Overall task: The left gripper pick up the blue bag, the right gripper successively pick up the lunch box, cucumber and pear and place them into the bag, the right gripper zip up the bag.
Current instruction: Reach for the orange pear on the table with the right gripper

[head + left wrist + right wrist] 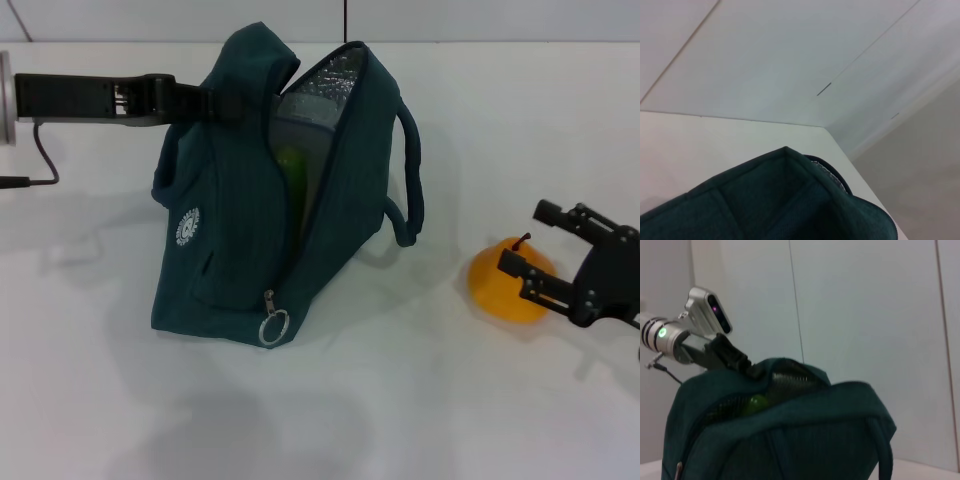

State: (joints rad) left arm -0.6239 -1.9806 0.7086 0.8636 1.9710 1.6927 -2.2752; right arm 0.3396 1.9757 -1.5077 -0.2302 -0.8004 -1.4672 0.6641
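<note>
Between the right jaws: nothing yet; the pear (508,281) sat on the table (400,400), still outside the two fingers, which stood apart and, as far as the head view showed, had not yet closed on it.
Right gripper (528,252): low at the table, beside the fruit, well clear of the bag.
Left gripper (222,103): clamped on the upper edge of the blue bag (250,230), holding its mouth up and open.
Inside the mouth: something green, likely the cucumber (293,170), showed against a pale edge and the foil lining; the lunch box could not be made out for certain.
Done, by my reading: bag lifted, first two items apparently in.
Left: grasp the pear, carry it across to the opening beyond the jaws, drop it in, then pull the zipper ring (273,326), which hung low on the bag's near corner.
</note>
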